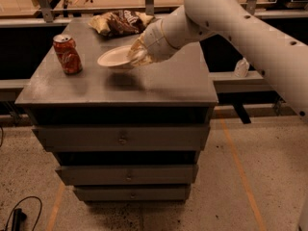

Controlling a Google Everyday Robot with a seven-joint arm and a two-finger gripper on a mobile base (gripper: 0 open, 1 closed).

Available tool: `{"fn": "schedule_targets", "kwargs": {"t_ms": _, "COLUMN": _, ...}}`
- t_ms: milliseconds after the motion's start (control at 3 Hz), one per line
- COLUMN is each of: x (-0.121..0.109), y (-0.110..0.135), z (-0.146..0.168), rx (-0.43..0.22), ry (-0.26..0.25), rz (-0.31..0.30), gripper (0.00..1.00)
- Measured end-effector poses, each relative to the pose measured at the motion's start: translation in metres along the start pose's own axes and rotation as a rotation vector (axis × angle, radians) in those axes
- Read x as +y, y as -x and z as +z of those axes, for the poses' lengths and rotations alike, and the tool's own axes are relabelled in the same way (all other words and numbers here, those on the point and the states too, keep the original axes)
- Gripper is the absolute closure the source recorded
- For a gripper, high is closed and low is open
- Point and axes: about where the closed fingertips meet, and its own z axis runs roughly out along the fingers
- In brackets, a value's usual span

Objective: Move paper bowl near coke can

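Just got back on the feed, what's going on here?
The robot's claw grips the paper bowl by its right rim and holds it just above the grey cabinet top, with its shadow below. The coke can stands upright near the left edge, apart from the bowl, which is to its right. A snack bag lies at the back. The bowl is not yet set down.

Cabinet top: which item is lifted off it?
The paper bowl, held by the gripper above the cabinet; coke can and snack bag rest on it.
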Motion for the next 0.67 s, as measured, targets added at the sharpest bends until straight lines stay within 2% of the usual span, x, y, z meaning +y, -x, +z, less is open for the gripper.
{"fn": "schedule_targets", "kwargs": {"t_ms": 333, "x": -0.012, "y": 0.014, "z": 0.022, "rx": -0.087, "ry": 0.004, "rz": -0.033, "gripper": 0.62}}
{"fn": "schedule_targets", "kwargs": {"t_ms": 667, "x": -0.021, "y": 0.025, "z": 0.044, "rx": -0.146, "ry": 0.010, "rz": -0.069, "gripper": 0.39}}
